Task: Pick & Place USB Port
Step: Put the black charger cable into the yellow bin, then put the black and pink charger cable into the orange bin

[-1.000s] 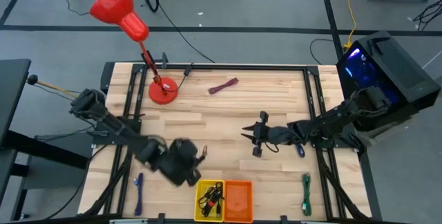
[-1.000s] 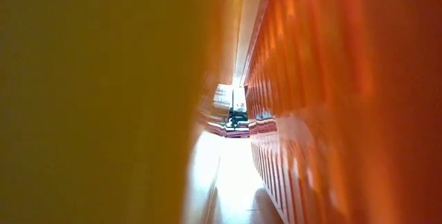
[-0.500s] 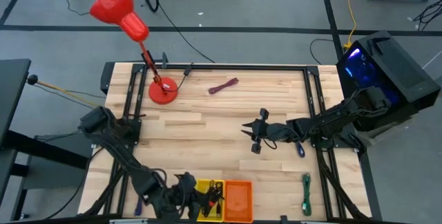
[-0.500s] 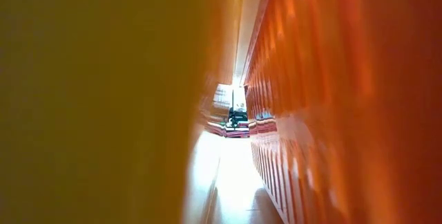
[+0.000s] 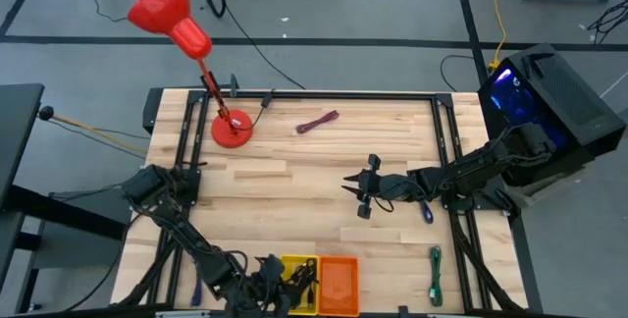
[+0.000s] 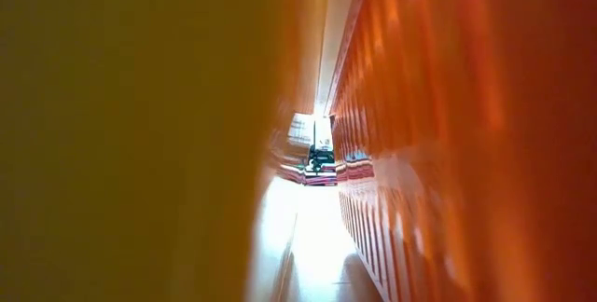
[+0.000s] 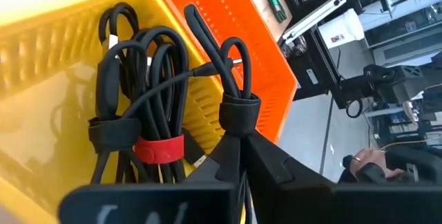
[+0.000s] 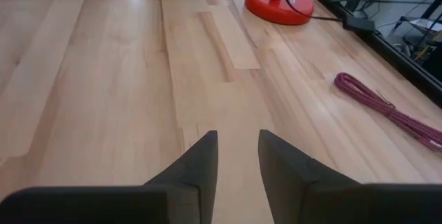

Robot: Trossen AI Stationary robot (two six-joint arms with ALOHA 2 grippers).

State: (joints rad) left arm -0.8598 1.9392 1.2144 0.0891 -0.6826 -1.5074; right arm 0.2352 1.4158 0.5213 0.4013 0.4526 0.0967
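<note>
Step in hand: placing. The left end effector (image 5: 267, 281) hangs at the yellow bin (image 5: 297, 299), at 6 o'clock on the surface (image 5: 314, 161), with a black cable (image 7: 231, 65) pinched at its velcro strap.

Left end effector: narrow, the fingers (image 7: 266, 158) closed on the strap of that looped black cable, seen plainly in the left wrist view.

Task's thing: the black cable is over the yellow bin, just beside a second bundle of black cables (image 7: 141, 92) tied with a red strap, which already lies inside. Whether the held cable touches the bin floor I cannot tell.

Orange bin: (image 5: 339, 284) touches the yellow bin on its 3 o'clock side; nothing shows in it.

Right end effector: (image 5: 361, 196) waits near the centre of the surface, fingers (image 8: 197, 165) narrowly parted over bare wood, holding nothing.

Other cables: a maroon one (image 5: 317, 121) at 12 o'clock, a green one (image 5: 435, 275) at 5 o'clock, a blue one (image 5: 196, 274) at 7 o'clock.

Red lamp: (image 5: 186, 33) stands at 11 o'clock.

Next move, as I judge it: spread the left fingers so the strap drops free, then lift straight up so the loops do not snag the other bundle.
</note>
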